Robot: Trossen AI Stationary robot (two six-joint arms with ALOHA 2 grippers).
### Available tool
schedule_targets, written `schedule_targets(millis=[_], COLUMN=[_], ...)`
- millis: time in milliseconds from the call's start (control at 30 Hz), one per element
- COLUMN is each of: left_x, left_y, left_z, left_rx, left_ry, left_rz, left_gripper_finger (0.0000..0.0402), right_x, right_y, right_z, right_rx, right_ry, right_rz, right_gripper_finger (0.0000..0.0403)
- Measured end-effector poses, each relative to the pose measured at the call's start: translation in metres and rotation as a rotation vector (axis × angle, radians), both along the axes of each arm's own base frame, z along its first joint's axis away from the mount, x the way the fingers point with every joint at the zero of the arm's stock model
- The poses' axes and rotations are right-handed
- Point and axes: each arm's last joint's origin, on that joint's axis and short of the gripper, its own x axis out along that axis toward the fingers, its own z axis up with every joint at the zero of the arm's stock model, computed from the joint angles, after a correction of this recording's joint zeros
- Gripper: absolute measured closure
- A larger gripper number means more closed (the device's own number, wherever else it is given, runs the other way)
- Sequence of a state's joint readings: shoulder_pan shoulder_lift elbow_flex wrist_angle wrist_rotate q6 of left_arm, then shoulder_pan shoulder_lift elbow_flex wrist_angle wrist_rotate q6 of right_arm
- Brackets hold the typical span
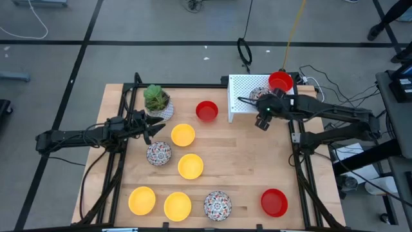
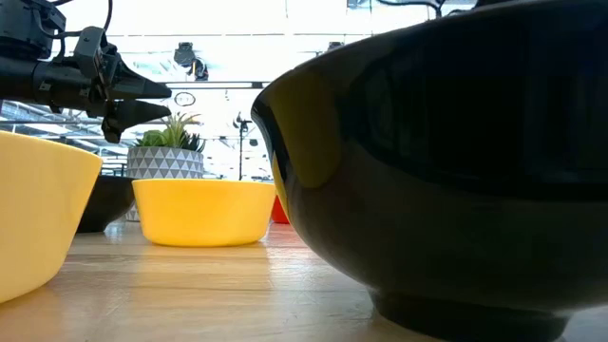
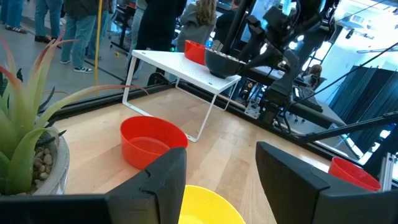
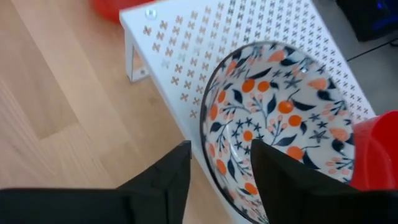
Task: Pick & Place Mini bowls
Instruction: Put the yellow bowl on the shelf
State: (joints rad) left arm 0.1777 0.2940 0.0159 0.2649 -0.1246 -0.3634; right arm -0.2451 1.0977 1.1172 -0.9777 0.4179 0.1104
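A white bowl with an orange and blue pattern [image 4: 280, 124] stands on the white perforated rack [image 4: 186, 56] at the table's far right, with a red bowl [image 1: 280, 82] beside it on the rack. My right gripper [image 4: 221, 177] hovers open over the patterned bowl's near rim, one finger toward the inside and one outside, touching nothing I can see. My left gripper [image 3: 221, 186] waits open and level by the potted plant [image 1: 156, 100], above a yellow bowl [image 1: 183, 135]. Several more yellow, red and patterned bowls rest on the tabletop.
On the wood stand a red bowl [image 1: 206, 111], a patterned bowl [image 1: 159, 153], two yellow bowls [image 1: 190, 165], and along the near edge two yellow bowls [image 1: 142, 200], a patterned one [image 1: 217, 205] and a red one [image 1: 274, 202]. People stand beyond the table's far side.
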Motion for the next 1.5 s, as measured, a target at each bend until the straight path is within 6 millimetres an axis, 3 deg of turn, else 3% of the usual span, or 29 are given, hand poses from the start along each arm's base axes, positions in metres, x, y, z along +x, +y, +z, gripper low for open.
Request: schedule_targets(millis=[467, 933, 1100, 1267, 1500], left_x=[0.000, 0.000, 0.000, 0.000, 0.013], left_y=[0.000, 0.000, 0.000, -0.001, -0.012], left_z=[0.000, 0.000, 0.003, 0.013, 0.018], left_rx=[0.000, -0.007, -0.007, 0.100, 0.098], left_ry=[0.000, -0.004, -0.030, -0.101, -0.013], left_rz=[0.000, 0.000, 0.007, -0.016, -0.143], left_gripper_finger=[0.0204, 0.0204, 0.0204, 0.0204, 0.0204], right_x=[-0.005, -0.002, 0.000, 0.000, 0.001], right_y=[0.005, 0.037, 0.049, 0.056, 0.059], right_z=[0.022, 0.064, 0.070, 0.071, 0.071], right_rx=[-0.048, 0.084, 0.105, 0.115, 0.113], right_ry=[-0.214, -0.694, -0.756, -0.762, -0.758], right_rz=[0.021, 0.365, 0.449, 0.486, 0.503], right_gripper_finger=[0.0211, 0.0229, 0.0230, 0.0230, 0.0230])
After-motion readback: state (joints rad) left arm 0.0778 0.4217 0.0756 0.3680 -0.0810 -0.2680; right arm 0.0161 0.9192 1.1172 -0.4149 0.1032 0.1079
